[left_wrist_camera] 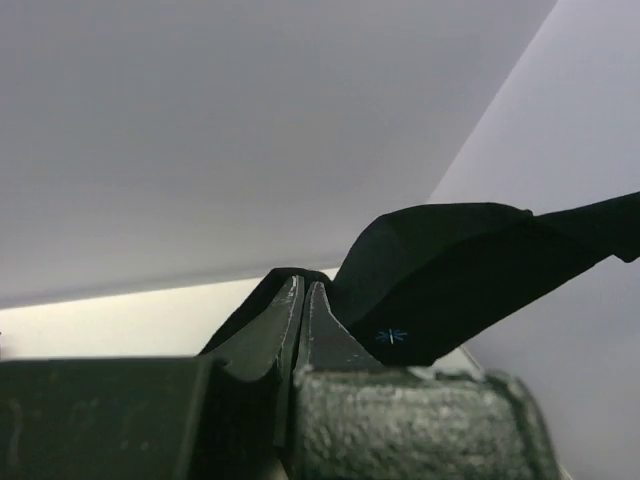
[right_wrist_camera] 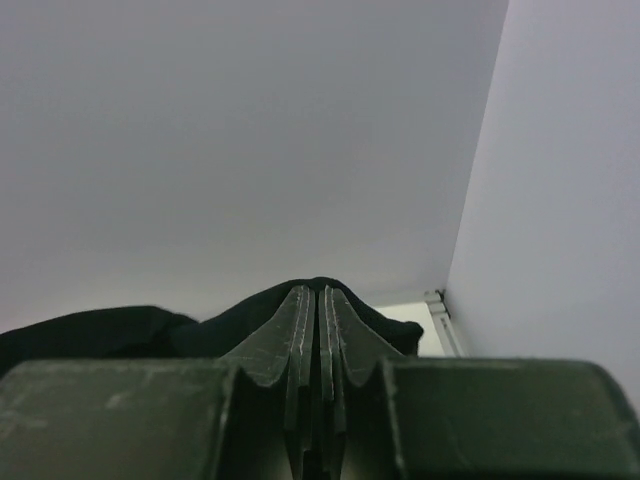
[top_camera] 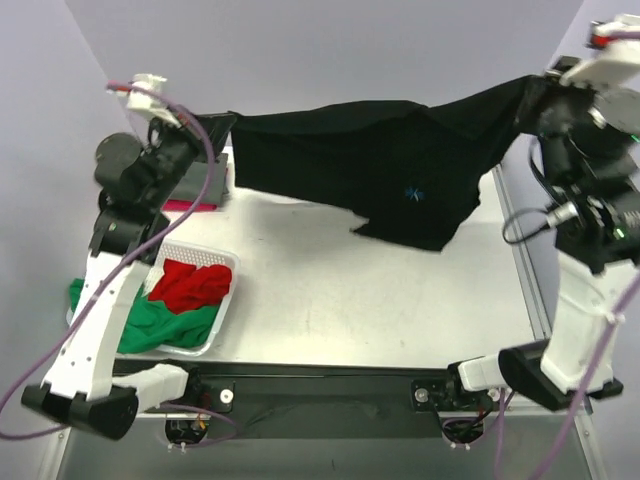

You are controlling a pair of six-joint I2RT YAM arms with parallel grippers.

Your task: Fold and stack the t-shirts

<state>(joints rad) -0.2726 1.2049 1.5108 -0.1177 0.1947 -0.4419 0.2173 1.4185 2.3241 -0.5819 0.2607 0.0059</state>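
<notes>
I hold a large black cotton t-shirt (top_camera: 380,160) stretched in the air between my two arms, across the far part of the white table (top_camera: 350,300). My left jaws are pressed together on one end of it at the far left. Seen from my left wrist, the black cloth is pinched between the two dark fingers, and a thick fold of it rises just to their right. My right jaws are pinching the other end at the far right, higher up. From my right wrist the fingers stand tight together, with black cloth humped over their tips and trailing off to the left.

Between the two grips the shirt sags, hanging lowest right of the middle. Near that low part sits a small light-blue starburst print (top_camera: 412,192). I cannot tell whether the lowest hem touches the table or hangs just above it.

At the near left of the table stands a white perforated plastic basket (top_camera: 225,262). A crumpled red t-shirt (top_camera: 195,285) lies inside it on top of a green t-shirt (top_camera: 160,325), which spills over the basket's left side. Beside my left arm (top_camera: 120,270), at the far left, lies a grey folded cloth (top_camera: 213,175) on a pink-red cloth (top_camera: 190,206), both partly hidden by the arm.
</notes>
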